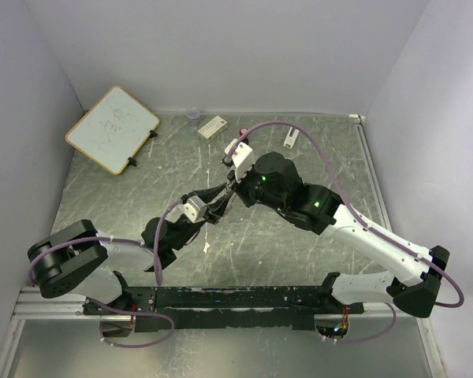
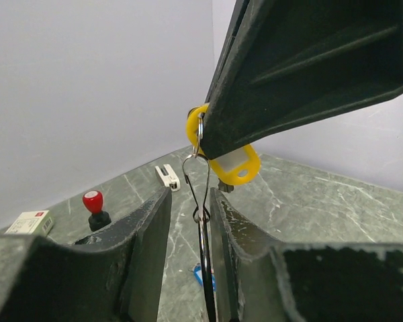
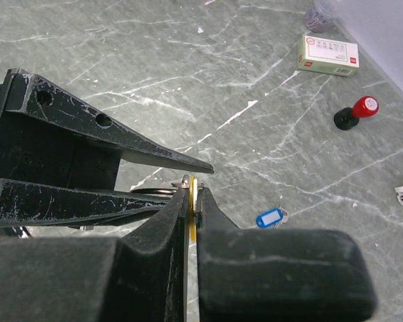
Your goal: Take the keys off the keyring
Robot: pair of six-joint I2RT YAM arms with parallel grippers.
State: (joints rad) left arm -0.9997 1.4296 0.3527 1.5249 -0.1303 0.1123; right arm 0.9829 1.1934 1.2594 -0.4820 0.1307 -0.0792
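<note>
My right gripper [image 3: 192, 196] is shut on the orange-yellow key head [image 2: 236, 166] and holds it above the table, at mid table in the top view [image 1: 235, 183]. The thin silvery keyring [image 2: 197, 180] hangs from that head, and a darker loop on it runs edge-on between the fingers [image 2: 144, 228] of my left gripper [image 2: 190, 201]. These fingers stand apart around the loop, which lies against the right one. In the top view my left gripper [image 1: 214, 205] meets the right one. A blue-headed key [image 3: 271, 217] lies loose on the table and also shows in the left wrist view [image 2: 200, 275].
A red-capped black bottle [image 3: 356, 113], a small white box [image 3: 328, 54] and a white clip-like item [image 2: 166, 176] lie on the marbled table. A whiteboard [image 1: 112, 128] leans at the back left. A clear cup [image 1: 193, 116] stands by the back wall.
</note>
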